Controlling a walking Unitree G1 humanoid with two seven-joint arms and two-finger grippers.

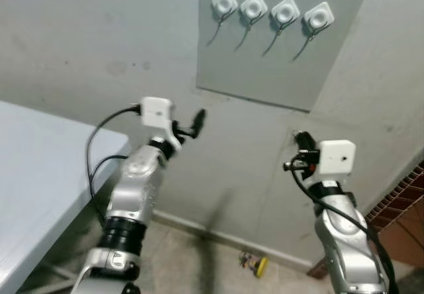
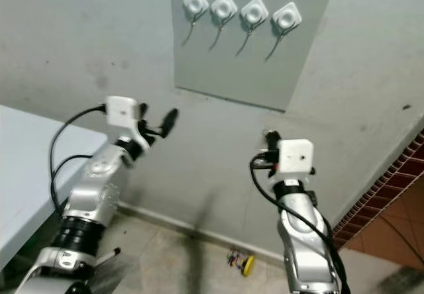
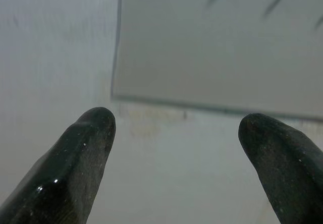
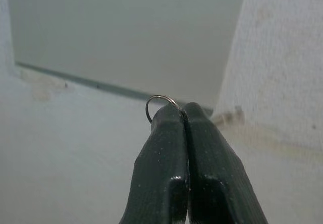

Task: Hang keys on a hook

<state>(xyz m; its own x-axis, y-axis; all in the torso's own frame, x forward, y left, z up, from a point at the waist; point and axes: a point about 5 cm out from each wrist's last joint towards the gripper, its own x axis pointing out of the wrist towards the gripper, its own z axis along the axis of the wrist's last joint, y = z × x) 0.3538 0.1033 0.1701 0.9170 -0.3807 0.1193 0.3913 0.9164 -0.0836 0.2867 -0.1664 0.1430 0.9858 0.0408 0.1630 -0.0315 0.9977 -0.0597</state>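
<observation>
Four white square hooks [image 1: 271,9] sit in a row along the upper part of a grey panel [image 1: 278,75] fixed to the wall, at the top centre of the left eye view; a thin curved wire prong hangs from each. The keys show in one place only. A thin metal key ring [image 4: 160,103] peeks out at the tips of the right gripper [image 4: 182,112], whose fingers are pressed together and pinch the ring; what hangs from it is hidden. On the floor at the bottom centre of the left eye view, against the foot of the wall, lies a small gadget with a yellow wheel [image 1: 255,263], too small to make out further.

The right gripper [image 1: 301,149] is raised in the lower right of that view, below the panel's lower right corner and well under the hooks, with bare wall between. The left gripper [image 1: 192,125] is up at centre left, its fingers [image 3: 81,158] spread apart around nothing, pointing at the wall under the panel's lower left corner.

At the left edge stands a pale table [image 1: 40,168]. A brick-patterned surface [image 1: 401,208] shows at the lower right.
</observation>
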